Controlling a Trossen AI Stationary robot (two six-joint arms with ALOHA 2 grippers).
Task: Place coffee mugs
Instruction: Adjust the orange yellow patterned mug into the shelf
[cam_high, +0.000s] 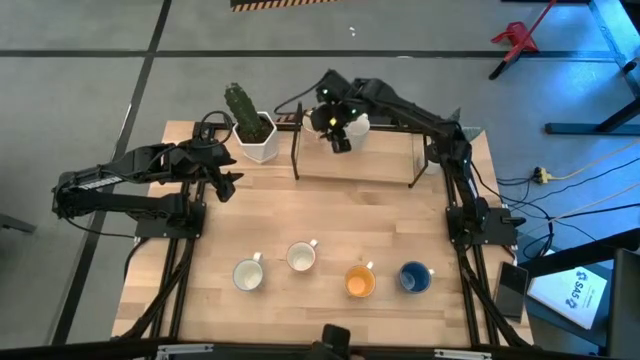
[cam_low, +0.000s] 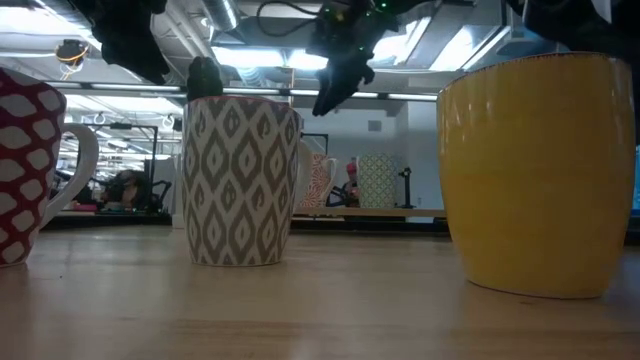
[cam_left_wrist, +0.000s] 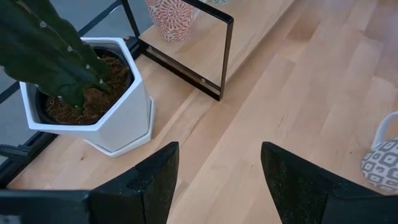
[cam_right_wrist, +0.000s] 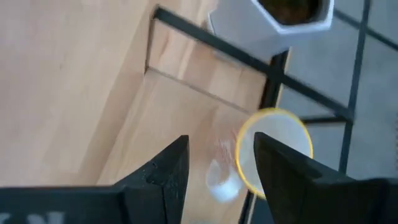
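Four mugs stand in a row near the table's near edge: a red-and-white patterned mug, a grey-patterned white mug (cam_high: 248, 274) (cam_low: 240, 180), an orange mug (cam_high: 360, 281) (cam_low: 540, 170) and a dark blue mug (cam_high: 414, 277). Another white mug with a red pattern (cam_high: 357, 125) (cam_left_wrist: 171, 15) (cam_right_wrist: 273, 155) stands on the low shelf at the far edge. My right gripper (cam_high: 340, 138) (cam_right_wrist: 217, 149) hangs open just above and beside that mug. My left gripper (cam_high: 225, 185) (cam_left_wrist: 217, 165) is open over bare table near the cactus pot.
A white hexagonal cactus pot (cam_high: 255, 135) (cam_left_wrist: 93, 106) stands at the far left corner. The low shelf (cam_high: 355, 160), a wooden board in a dark metal frame, runs along the far edge. Bare wood lies between the shelf and the mug row.
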